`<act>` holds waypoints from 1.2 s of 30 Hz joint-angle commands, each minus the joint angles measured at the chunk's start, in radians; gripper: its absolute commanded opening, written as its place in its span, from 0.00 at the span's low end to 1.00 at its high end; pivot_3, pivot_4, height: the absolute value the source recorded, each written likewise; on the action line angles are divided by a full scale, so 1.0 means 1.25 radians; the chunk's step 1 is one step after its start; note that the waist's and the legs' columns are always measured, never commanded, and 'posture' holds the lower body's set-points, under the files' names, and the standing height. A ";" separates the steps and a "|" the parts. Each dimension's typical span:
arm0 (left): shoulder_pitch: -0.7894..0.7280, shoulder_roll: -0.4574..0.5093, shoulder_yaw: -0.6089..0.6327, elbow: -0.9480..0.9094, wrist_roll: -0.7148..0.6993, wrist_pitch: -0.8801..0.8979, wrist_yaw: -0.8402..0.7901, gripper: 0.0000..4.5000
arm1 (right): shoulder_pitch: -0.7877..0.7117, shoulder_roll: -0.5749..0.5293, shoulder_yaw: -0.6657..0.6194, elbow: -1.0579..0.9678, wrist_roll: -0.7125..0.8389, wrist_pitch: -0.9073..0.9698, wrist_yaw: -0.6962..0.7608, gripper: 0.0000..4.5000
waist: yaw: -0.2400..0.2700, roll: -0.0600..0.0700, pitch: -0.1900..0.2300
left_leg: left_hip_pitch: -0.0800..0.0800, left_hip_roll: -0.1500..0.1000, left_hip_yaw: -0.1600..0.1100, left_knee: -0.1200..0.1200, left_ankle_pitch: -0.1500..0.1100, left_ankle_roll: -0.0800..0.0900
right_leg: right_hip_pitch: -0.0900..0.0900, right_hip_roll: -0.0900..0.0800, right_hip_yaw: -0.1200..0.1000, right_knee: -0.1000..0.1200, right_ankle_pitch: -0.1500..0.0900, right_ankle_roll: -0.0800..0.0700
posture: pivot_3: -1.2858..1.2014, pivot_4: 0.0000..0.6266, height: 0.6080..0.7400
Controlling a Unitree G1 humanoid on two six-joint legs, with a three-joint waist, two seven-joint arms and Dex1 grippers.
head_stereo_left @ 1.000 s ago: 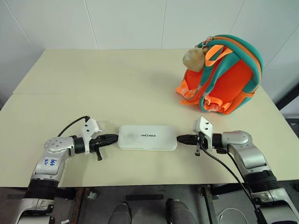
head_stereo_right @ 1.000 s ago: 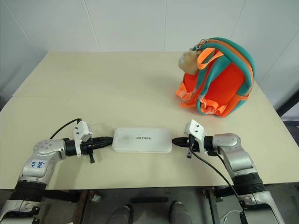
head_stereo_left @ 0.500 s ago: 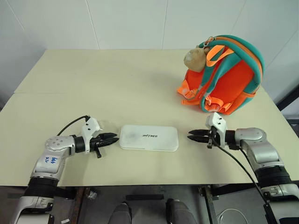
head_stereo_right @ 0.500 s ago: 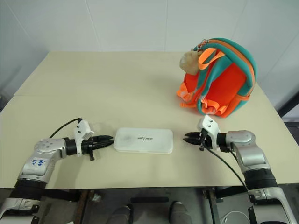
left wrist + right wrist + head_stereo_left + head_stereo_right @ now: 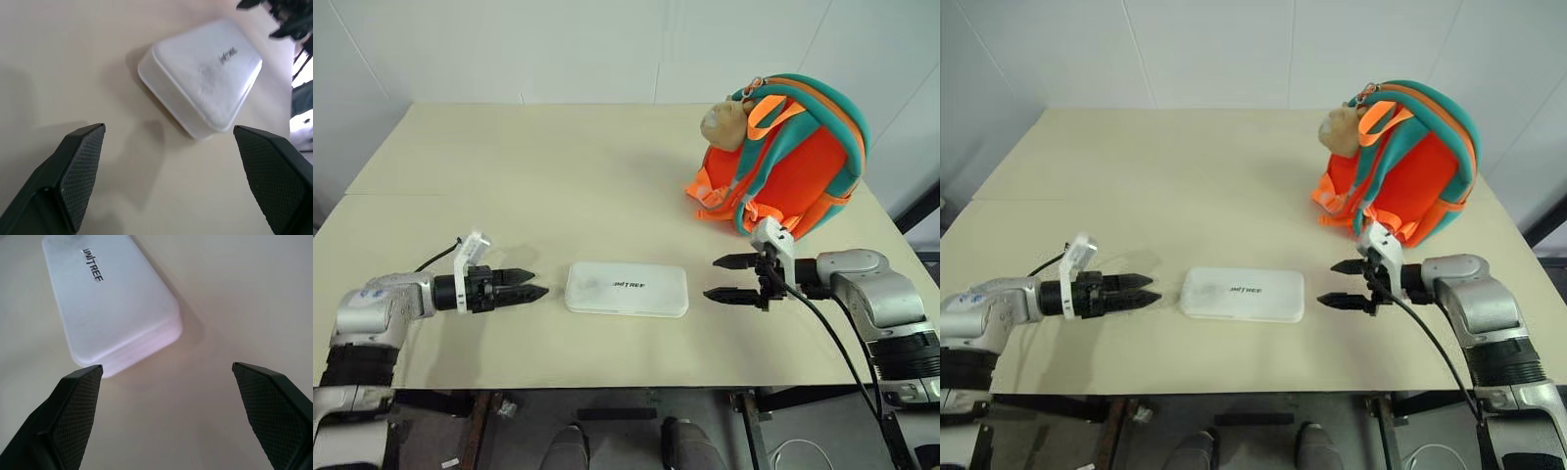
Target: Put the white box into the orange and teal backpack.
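You have the white box (image 5: pixel 626 289) lying flat on the pale, matte tabletop (image 5: pixel 538 186), near the front edge and between the two arms. It is a smooth plastic slab with rounded corners and a slightly raised lid, with small dark lettering printed across its top.

Your left gripper (image 5: pixel 532 284) points at the box's left end from just beside it — not touching. Its jaws are spread, and the left wrist view shows the finger pads (image 5: pixel 83 171) as black wedges with a fine cross-hatched texture, the box sitting apart from them beyond the gap.

Your right gripper (image 5: pixel 724 278) faces the box's right end in the same way, jaws spread wide, one finger above the other, clear of the plastic. Its pads (image 5: pixel 78 406) carry the same knurled black surface.

The orange and teal backpack (image 5: pixel 788 157) stands upright at the far right of the tabletop, well apart from the box. Its body is bright orange fabric, rounded at the top, with padded teal trim and straps and orange webbing — a tan plush toy (image 5: pixel 724 122) hangs at its upper left side.
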 commanded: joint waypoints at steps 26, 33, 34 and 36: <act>-0.081 -0.076 -0.088 0.013 -0.084 0.384 0.050 1.00 | 0.009 0.094 0.080 -0.058 0.027 0.029 -0.048 1.00 | -0.002 0.000 0.000 | 0.000 0.000 0.000 0.000 -0.001 0.000 | -0.001 0.000 0.000 0.003 -0.001 0.001 | 0.52 0.24 1.00; -0.076 -0.094 -0.075 0.026 -0.084 0.393 0.077 1.00 | -0.010 0.127 0.102 -0.002 -0.010 -0.060 -0.044 1.00 | -0.002 0.000 0.000 | 0.000 0.000 0.000 0.000 -0.001 0.000 | -0.001 0.000 0.000 0.004 -0.001 0.001 | 0.52 0.24 1.00; -0.076 -0.095 -0.075 0.028 -0.085 0.393 0.078 1.00 | -0.010 0.127 0.104 0.003 -0.014 -0.070 -0.041 1.00 | -0.002 0.000 0.000 | 0.000 0.000 0.000 0.000 -0.001 0.000 | -0.001 0.000 0.000 0.004 -0.001 0.001 | 0.52 0.24 1.00; -0.077 -0.097 -0.075 0.033 -0.087 0.396 0.079 1.00 | -0.008 0.122 0.112 0.012 -0.028 -0.091 -0.038 1.00 | -0.002 0.000 0.000 | 0.000 0.000 0.000 0.000 -0.001 0.000 | -0.001 0.000 0.000 0.004 -0.001 0.001 | 0.52 0.24 1.00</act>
